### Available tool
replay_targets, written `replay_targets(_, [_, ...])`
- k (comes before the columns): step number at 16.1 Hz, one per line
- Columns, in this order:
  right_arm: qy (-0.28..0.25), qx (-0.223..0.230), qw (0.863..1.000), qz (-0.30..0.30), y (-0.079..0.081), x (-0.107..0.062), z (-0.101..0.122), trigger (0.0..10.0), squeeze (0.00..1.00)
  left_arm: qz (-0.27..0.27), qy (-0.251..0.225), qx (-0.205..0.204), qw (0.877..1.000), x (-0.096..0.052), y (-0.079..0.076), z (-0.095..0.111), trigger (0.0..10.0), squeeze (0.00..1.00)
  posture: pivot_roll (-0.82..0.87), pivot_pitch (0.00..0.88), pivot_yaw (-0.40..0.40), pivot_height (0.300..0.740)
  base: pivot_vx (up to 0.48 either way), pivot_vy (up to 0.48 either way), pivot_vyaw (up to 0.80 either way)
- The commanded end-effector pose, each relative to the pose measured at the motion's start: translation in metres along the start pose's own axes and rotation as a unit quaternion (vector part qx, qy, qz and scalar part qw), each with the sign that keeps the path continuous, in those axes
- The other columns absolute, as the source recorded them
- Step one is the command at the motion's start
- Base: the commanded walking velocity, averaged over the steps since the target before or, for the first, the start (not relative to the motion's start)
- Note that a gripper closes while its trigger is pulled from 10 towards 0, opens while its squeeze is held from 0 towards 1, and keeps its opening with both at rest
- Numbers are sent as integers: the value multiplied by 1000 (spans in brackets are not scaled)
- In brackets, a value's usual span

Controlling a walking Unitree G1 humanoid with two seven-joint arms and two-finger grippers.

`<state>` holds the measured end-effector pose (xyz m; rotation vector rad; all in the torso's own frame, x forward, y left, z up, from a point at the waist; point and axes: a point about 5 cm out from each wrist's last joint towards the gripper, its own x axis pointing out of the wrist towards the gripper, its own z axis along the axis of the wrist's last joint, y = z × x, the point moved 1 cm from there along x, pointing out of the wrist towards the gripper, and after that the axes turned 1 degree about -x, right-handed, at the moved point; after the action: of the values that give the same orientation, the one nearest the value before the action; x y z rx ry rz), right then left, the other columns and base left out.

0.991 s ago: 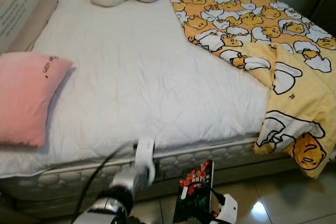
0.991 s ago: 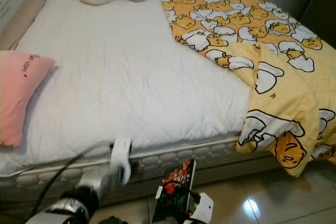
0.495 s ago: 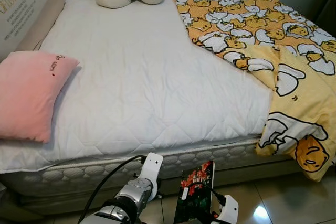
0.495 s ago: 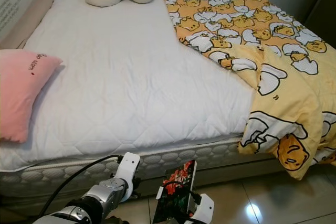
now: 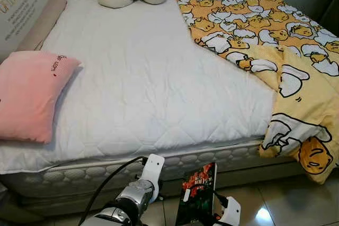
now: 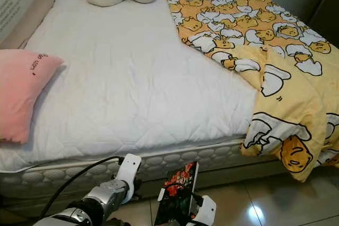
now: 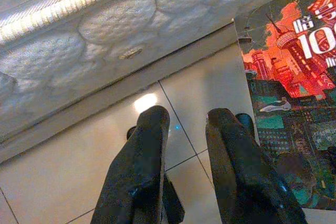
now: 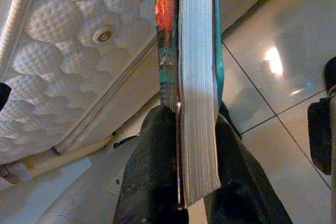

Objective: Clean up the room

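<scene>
Right hand clamps a book at lower centre, beside the bed; left hand, slightly parted, holds nothing. Upright and thin-gripped, the book could slip.

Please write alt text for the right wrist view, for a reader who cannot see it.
The right gripper holds a book upright by its edge, white pages facing the camera, two black fingers pressed on either cover. Behind it are the quilted side of a mattress and a glossy tiled floor.

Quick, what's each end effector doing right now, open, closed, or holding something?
Left end effector: open, holding nothing, low over the tiled floor.
Right end effector: closed on the red-and-teal paperback book, held upright.
</scene>
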<state>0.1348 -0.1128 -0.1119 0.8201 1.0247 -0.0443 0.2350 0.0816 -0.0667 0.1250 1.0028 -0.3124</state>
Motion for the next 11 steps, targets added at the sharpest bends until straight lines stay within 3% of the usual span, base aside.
replay_targets(1, [-124,-355,925,-55,27,-5,136,0,0,0,-1,-12,1000,0,-1,3,10000,0,60,0,-36,740,0,0,0])
replay_targets(11, [-124,-355,925,-55,27,-5,136,0,0,0,-1,-12,1000,0,-1,3,10000,0,60,0,-36,740,0,0,0])
